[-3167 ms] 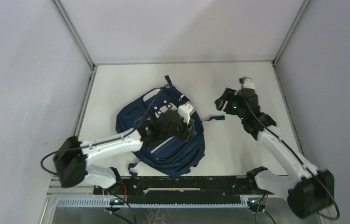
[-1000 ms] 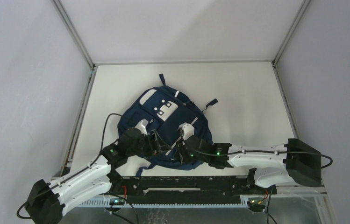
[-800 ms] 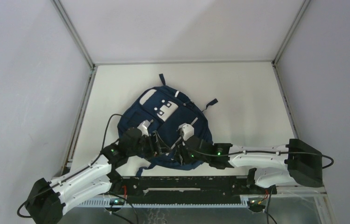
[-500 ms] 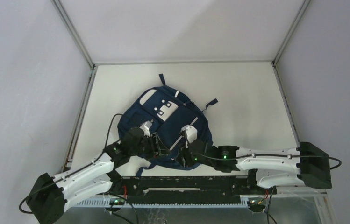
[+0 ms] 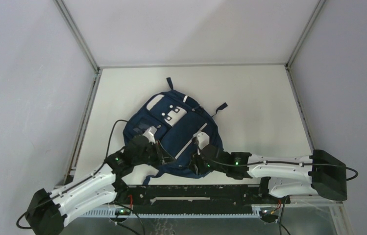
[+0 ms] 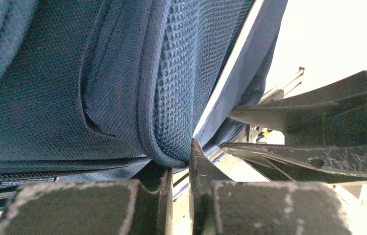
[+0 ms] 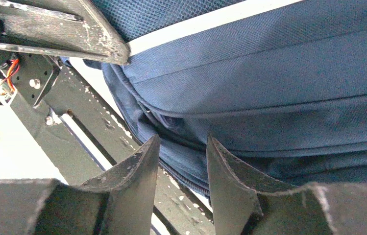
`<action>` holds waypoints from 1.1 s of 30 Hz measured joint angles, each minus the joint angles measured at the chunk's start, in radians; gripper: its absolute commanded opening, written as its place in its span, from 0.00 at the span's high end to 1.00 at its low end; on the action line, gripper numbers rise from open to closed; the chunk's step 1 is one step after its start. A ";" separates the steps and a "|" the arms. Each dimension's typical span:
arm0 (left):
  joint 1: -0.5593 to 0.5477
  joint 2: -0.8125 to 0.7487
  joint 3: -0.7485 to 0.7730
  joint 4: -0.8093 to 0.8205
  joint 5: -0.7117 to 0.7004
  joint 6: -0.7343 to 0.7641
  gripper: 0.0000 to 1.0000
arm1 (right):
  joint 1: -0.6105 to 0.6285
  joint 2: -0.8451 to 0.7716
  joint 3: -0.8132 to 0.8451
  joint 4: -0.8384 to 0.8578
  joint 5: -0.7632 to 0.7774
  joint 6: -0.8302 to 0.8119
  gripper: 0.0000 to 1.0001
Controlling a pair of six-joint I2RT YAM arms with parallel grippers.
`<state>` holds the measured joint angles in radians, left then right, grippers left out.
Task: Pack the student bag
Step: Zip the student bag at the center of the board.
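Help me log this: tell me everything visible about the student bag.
The student bag is a navy woven-fabric backpack with white patches, a white stripe and dark straps, lying flat on the table. At its near edge, the left hand sits nearly shut at a rolled seam; the right hand, open, faces a fold.

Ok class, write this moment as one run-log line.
left gripper: shut on seam of navy-blue fabric student bag | right gripper: open at bag's near edge | bag: on white table

Left arm (image 5: 85,185) and right arm (image 5: 279,170) have white shells, black joints, green lights, black cables. Left gripper (image 6: 179,161) and right gripper (image 7: 182,142) have dark fingers (image 7: 122,178), scuffed pale.
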<state>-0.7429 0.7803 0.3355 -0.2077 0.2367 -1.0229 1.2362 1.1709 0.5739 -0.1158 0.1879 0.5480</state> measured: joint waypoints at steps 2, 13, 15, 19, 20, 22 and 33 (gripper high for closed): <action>-0.002 -0.039 0.000 -0.011 -0.011 0.001 1.00 | -0.013 0.000 0.000 0.009 -0.027 -0.021 0.45; -0.003 -0.086 0.000 -0.013 -0.016 0.002 1.00 | -0.028 0.001 0.006 0.077 -0.127 -0.114 0.36; -0.003 -0.080 0.000 -0.010 -0.015 0.002 1.00 | -0.030 0.007 0.016 0.084 -0.138 -0.123 0.38; -0.003 -0.079 0.000 -0.010 -0.016 0.002 1.00 | -0.027 0.035 0.026 0.087 -0.145 -0.138 0.39; -0.003 -0.081 0.000 -0.010 -0.016 0.002 1.00 | -0.024 0.047 0.026 0.093 -0.145 -0.141 0.39; -0.003 -0.087 0.000 -0.011 -0.017 0.002 1.00 | -0.023 0.068 0.026 0.104 -0.140 -0.145 0.39; -0.003 -0.095 0.000 -0.020 -0.024 0.002 1.00 | -0.014 0.119 0.026 0.129 -0.069 -0.158 0.61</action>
<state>-0.7460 0.6857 0.3355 -0.2276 0.2131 -1.0206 1.2224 1.2896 0.5995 0.0135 0.1184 0.3901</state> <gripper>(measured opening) 0.114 0.443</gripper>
